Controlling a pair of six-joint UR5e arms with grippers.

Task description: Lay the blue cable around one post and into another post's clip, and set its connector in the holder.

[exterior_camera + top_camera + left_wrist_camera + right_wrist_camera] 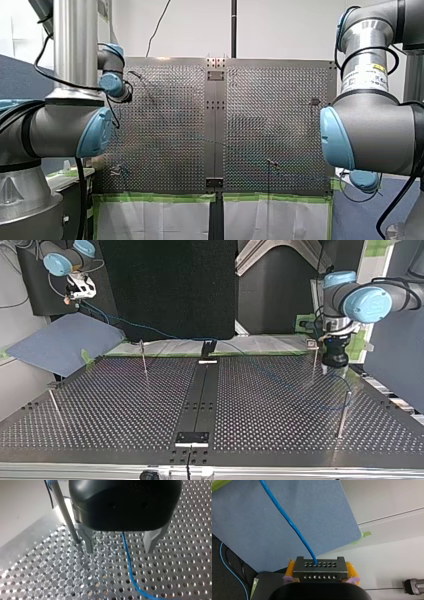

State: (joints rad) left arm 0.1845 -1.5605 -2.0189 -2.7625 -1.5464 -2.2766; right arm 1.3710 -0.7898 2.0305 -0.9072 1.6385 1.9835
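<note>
Left gripper [120,543], left wrist view: metal fingers [87,541] spread wide, clamping nothing. The blue cable [128,557] lies on the perforated table [180,562] between them, touching neither finger. A thin post [65,512] stands just beside one finger.

Right wrist view: right gripper [320,573] has its yellow pads [291,568] closed on the black connector [319,567]. The cable leaves the connector's far face and runs out over a blue mat [287,512].

Top view: right gripper is raised off the table at the view's left, and the cable sags across to the left gripper, which sits low by a post at the view's right.

Front view: sticker [372,70] on my right arm (writing too small to read).
</note>
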